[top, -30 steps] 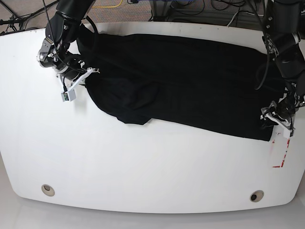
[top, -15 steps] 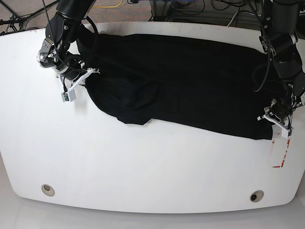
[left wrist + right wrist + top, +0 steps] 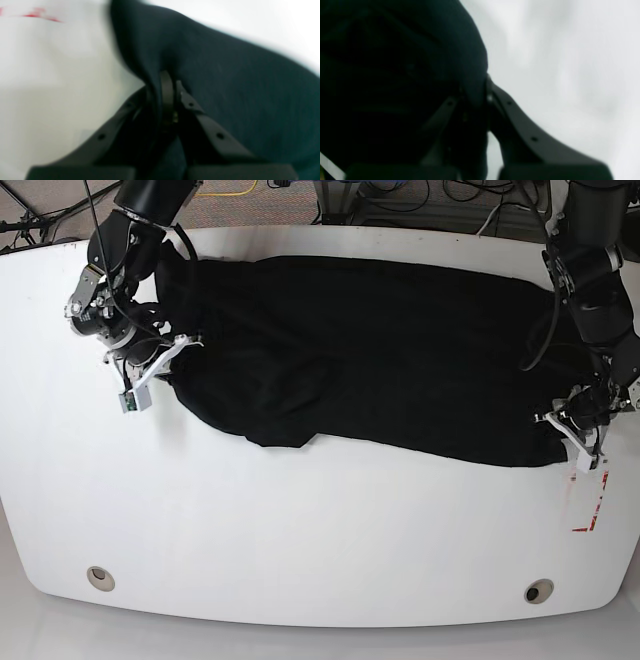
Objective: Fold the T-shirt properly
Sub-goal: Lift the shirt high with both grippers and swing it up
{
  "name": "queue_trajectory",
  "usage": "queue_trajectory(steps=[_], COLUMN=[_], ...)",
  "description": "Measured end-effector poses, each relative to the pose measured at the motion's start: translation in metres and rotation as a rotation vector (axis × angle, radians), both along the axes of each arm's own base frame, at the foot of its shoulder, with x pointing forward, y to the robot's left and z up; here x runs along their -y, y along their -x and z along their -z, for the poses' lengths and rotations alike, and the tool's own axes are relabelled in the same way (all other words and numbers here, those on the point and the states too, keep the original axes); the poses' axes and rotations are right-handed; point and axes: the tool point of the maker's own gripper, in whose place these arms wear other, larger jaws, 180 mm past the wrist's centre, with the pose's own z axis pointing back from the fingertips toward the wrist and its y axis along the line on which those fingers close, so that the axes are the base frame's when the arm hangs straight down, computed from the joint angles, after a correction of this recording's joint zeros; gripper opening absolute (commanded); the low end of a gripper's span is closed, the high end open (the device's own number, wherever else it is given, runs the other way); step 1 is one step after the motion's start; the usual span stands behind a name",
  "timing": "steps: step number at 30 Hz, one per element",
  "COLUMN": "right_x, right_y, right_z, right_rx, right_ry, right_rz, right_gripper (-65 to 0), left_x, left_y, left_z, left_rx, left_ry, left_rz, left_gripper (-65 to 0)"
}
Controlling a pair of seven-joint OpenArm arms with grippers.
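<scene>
The black T-shirt [image 3: 380, 350] lies stretched lengthwise across the far half of the white table [image 3: 300, 520], with a loose fold bulging at its near left. At the shirt's left end, my right gripper [image 3: 165, 365] is shut on an edge of the T-shirt [image 3: 395, 62]; the right wrist view shows the right gripper [image 3: 480, 92] pinching the cloth. At the near right corner, my left gripper [image 3: 572, 430] is shut on the hem. In the left wrist view a ridge of T-shirt [image 3: 237, 87] is nipped in the left gripper [image 3: 166, 82].
Red tape marks [image 3: 590, 515] sit on the table just in front of the left gripper. Two round holes [image 3: 100, 578] [image 3: 538, 591] lie near the front edge. Cables run along the floor behind the table.
My left gripper has closed on the shirt's near right corner. My right gripper has pulled the left end further left, pulling the cloth tauter.
</scene>
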Motion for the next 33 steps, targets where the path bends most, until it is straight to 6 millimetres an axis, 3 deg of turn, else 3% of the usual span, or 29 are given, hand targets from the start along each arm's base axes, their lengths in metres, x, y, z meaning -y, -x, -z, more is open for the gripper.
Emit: queue_trajectory(steps=[4,8,17,22,28,33], right_x=[0.006,0.020,0.047,0.058,0.067,0.064], right_y=[-0.007,-0.015,-0.051,-0.068,-0.098,-0.122], right_z=[-0.022,-0.045,-0.101,-0.133,-0.193,-0.245], right_rx=[0.056,0.088,0.208,0.277,0.414,0.516], right_ry=[0.056,0.135,0.247,0.293,0.350,0.421], right_rz=[-0.013,-0.030,-0.033,-0.039,-0.031,-0.078], right_gripper=[-65.0,-65.0,-65.0,-65.0,-65.0,-65.0], left_x=[-0.007,-0.018,-0.007,-0.005,0.008,0.004], left_y=[-0.003,-0.014,-0.021,-0.031,-0.040,-0.043], left_z=[-0.027,-0.074,-0.133,-0.184,-0.239,-0.281], left_rx=[0.012,0.115,0.212,0.313,0.445,0.500], left_ry=[-0.089,-0.171,-0.295,-0.366,-0.414,-0.462], left_rz=[0.036,0.033,0.057,0.050,0.042,0.011], left_gripper=[-65.0,-65.0,-65.0,-65.0,-65.0,-65.0])
